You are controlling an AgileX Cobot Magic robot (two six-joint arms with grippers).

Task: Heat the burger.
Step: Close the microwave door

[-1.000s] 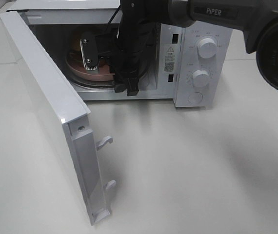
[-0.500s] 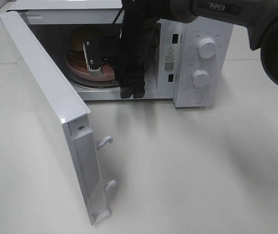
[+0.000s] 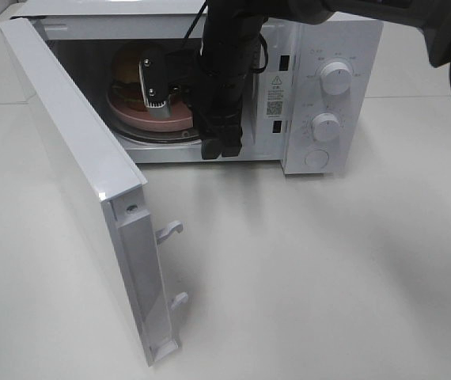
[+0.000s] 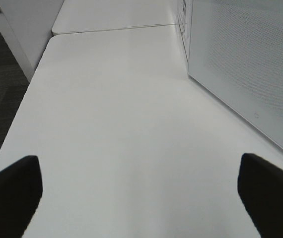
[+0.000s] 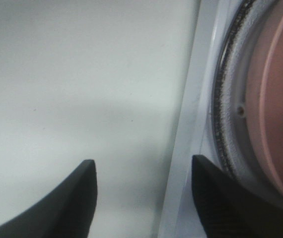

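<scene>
**A:** What lies nearest on the table [image 3: 328, 277]?

**B:** The microwave door [image 3: 71, 119]. It stands wide open on the left of the high view, and two white latch hooks [image 3: 170, 230] stick out of its near edge.

**A:** And the left gripper [image 4: 140, 193]?

**B:** Its wrist view shows it over bare tabletop. The two dark fingertips [image 4: 12, 193] are spread out to the picture's corners with nothing between them. The door's dotted face runs alongside.

**A:** Where is the right gripper [image 3: 221, 147]?

**B:** It points downward at the front sill of the microwave [image 3: 289, 158], at the mouth of the cavity. In its wrist view the fingers stand apart. Only table and sill show in the gap, so it grips nothing.

**A:** And the burger [image 3: 128, 70]?

**B:** It is deeper in, inside the cavity. It sits on a pink plate [image 3: 142, 120], and the plate rests on the glass turntable [image 3: 154, 136]. A silver bracket [image 3: 155, 83] on the arm hides part of the bun. The fingers are clear of the burger.

**A:** What is farthest off?

**B:** To the right of the cavity, the front panel has two white knobs [image 3: 336, 77] with a round button [image 3: 317, 158] below them.
</scene>
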